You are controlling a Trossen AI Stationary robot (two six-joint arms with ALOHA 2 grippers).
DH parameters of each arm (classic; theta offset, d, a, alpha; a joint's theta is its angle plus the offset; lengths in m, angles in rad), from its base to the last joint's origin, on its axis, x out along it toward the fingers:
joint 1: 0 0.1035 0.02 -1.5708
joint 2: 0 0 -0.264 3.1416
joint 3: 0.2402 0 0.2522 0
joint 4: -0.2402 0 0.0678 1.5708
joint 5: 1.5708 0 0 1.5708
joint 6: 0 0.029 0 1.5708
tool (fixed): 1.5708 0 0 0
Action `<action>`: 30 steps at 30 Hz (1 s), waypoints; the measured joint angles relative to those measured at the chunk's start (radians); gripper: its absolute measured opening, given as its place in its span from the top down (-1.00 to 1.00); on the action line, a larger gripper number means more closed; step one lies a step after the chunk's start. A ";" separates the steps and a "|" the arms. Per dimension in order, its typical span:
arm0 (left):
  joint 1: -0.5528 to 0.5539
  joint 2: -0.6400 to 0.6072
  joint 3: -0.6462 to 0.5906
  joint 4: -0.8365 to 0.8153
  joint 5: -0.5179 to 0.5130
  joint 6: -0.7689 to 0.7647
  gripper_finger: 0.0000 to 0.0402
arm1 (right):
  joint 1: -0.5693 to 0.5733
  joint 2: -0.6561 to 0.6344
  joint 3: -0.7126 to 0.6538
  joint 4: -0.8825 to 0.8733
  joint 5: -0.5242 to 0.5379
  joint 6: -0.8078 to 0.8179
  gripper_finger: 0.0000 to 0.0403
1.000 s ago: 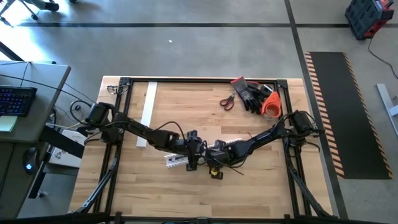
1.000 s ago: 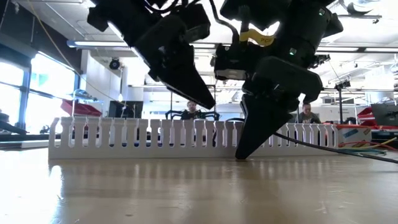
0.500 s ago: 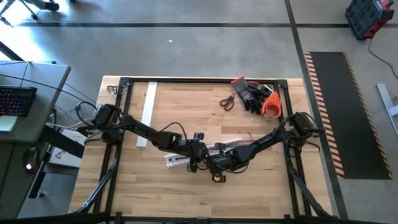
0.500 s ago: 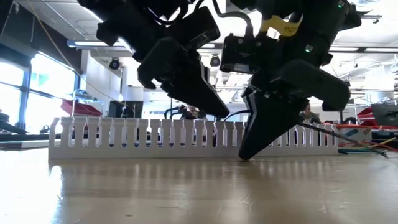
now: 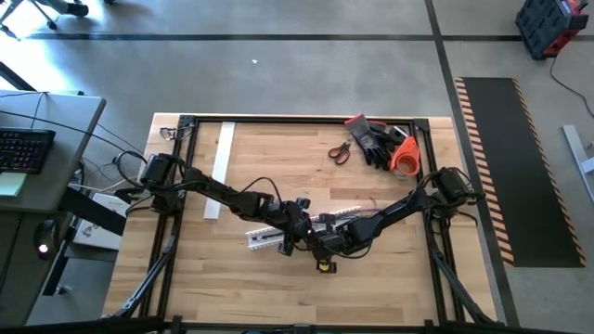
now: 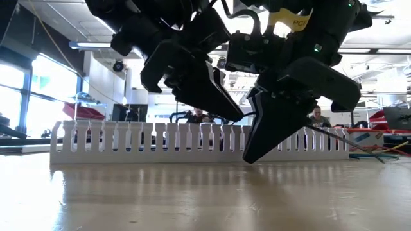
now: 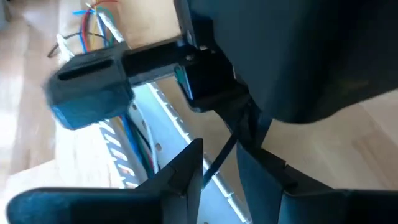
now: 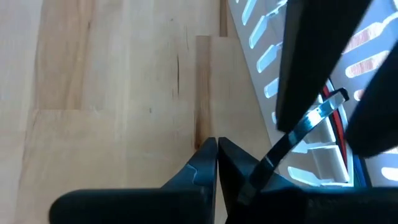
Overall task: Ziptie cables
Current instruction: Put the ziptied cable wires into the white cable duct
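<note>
My left gripper (image 5: pixel 299 232) hangs low over the middle of the wooden table (image 5: pixel 269 288), right over the white slotted duct (image 5: pixel 263 238) that lies across the boards. Seen from my left wrist, my two fingers (image 7: pixel 186 171) stand apart, and a thin black strap (image 7: pixel 231 142) runs down through the gap between them. I cannot tell whether either finger touches it.

My right gripper (image 5: pixel 321 244) sits just beside the left one, on the near side of the duct. Its fingers (image 8: pixel 205 158) are pressed together with a thin dark strap between them. In the low view its tip (image 6: pixel 252 154) reaches down to the tabletop in front of the duct (image 6: pixel 128 142), while my left gripper (image 6: pixel 232 115) points slantwise above it, clear of the wood.

The cables (image 7: pixel 98 18) lie inside the duct. From my left wrist I see them run along the channel, and their blue, red and green ends splay out past the duct's end onto the wood. From my right wrist, red wires (image 8: pixel 339 134) show through the duct's slots (image 8: pixel 267 56), with a shiny dark strap (image 8: pixel 311 121) arching beside them.

At the table's far right corner lie scissors (image 5: pixel 339 151), dark gloves (image 5: pixel 376 141) and an orange roll (image 5: pixel 404 160), well apart from both grippers. A second white strip (image 5: pixel 220 167) lies along the table's left side.
</note>
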 joint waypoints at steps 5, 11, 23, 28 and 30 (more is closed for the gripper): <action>0.000 0.006 0.000 -0.010 0.022 -0.001 0.75 | 0.000 -0.001 0.000 -0.001 0.002 0.001 1.00; 0.000 0.003 0.000 -0.030 0.041 -0.002 0.91 | 0.000 -0.001 0.002 -0.008 0.008 0.003 1.00; -0.002 0.001 0.002 -0.065 0.040 -0.002 0.97 | 0.024 -0.015 0.002 -0.065 -0.001 0.052 0.95; -0.004 0.001 0.002 -0.069 0.038 -0.003 0.97 | 0.056 -0.100 0.002 -0.170 0.042 0.111 0.65; -0.004 0.001 0.002 -0.070 0.035 -0.004 0.97 | 0.072 -0.147 0.002 -0.221 0.061 0.136 0.51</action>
